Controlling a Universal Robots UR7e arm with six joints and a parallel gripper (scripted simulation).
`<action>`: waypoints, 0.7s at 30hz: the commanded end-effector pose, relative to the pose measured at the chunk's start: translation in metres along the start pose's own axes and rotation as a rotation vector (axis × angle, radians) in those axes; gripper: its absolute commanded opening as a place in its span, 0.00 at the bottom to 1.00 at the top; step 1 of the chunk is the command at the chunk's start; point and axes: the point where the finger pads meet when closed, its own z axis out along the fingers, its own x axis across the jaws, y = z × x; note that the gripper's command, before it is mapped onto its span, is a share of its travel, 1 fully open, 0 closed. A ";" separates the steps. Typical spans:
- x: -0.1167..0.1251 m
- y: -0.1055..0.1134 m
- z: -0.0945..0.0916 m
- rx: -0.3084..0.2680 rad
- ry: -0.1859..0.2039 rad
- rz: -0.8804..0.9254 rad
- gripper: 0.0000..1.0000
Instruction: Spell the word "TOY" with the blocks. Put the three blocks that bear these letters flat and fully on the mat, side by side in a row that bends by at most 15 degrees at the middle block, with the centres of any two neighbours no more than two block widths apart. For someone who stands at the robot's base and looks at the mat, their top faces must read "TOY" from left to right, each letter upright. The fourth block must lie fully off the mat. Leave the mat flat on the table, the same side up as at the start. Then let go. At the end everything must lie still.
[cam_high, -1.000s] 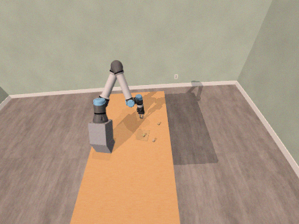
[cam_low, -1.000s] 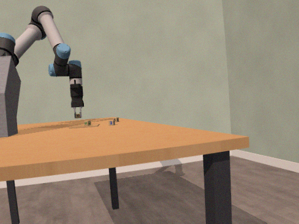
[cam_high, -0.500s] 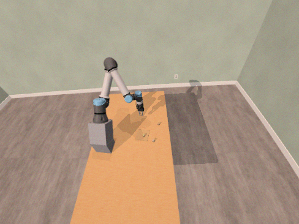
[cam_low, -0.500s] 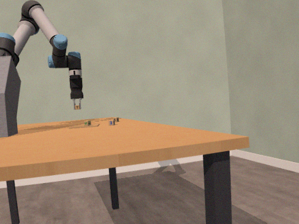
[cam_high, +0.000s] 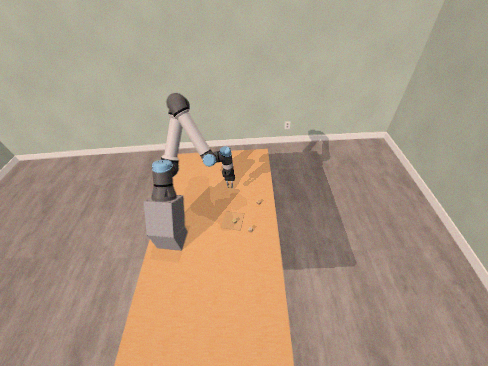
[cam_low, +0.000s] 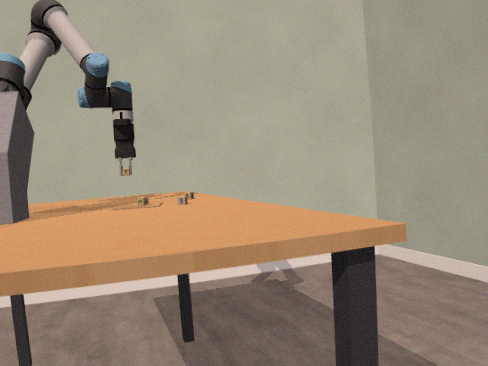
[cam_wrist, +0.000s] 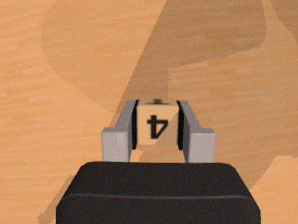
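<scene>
My gripper is shut on a pale wooden block and holds it well above the table, as the exterior view also shows. The face toward the wrist camera bears a dark mark that looks like a "4". The thin tan mat lies flat on the table in front of the gripper, with one block on it; in the exterior view that block shows a green mark. Two more blocks lie off the mat, one beyond it and one at its near right corner. Their letters are too small to read.
The long orange table stands on dark legs. The robot's grey base sits at the table's left edge, to the left of the mat. The table's right edge runs close to the two loose blocks.
</scene>
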 end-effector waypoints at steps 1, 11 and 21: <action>0.000 0.000 0.000 0.000 -0.001 0.000 0.49; -0.001 0.000 0.000 0.000 -0.001 -0.016 0.49; -0.003 -0.002 0.002 0.000 -0.001 -0.129 0.49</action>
